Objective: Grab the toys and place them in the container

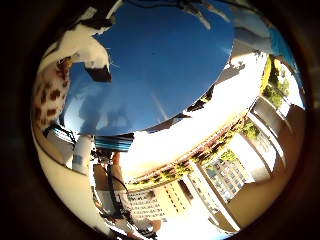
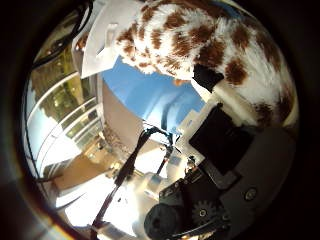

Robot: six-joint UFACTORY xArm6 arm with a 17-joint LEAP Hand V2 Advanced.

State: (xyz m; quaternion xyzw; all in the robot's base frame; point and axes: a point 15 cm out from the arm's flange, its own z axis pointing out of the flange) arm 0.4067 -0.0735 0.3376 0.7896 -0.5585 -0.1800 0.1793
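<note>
A plush toy point(image 2: 200, 35), white with brown spots, lies right against my palm and fills much of the thumb side view. My right hand point(image 2: 225, 135) is curled round it, with white and black finger parts pressed on its fur on both sides. On the little finger side the same toy point(image 1: 47, 95) shows at the edge, beside a white fingertip point(image 1: 87, 47). Below the hand spreads a wide blue surface point(image 1: 160, 65), well away from the palm. I cannot make out a container in either view.
Beyond the curved edge of the blue surface lies pale floor point(image 1: 200, 125). Past that stand windows with greenery point(image 1: 270, 85). A black stand with thin legs point(image 2: 130, 165) rises beside the blue surface.
</note>
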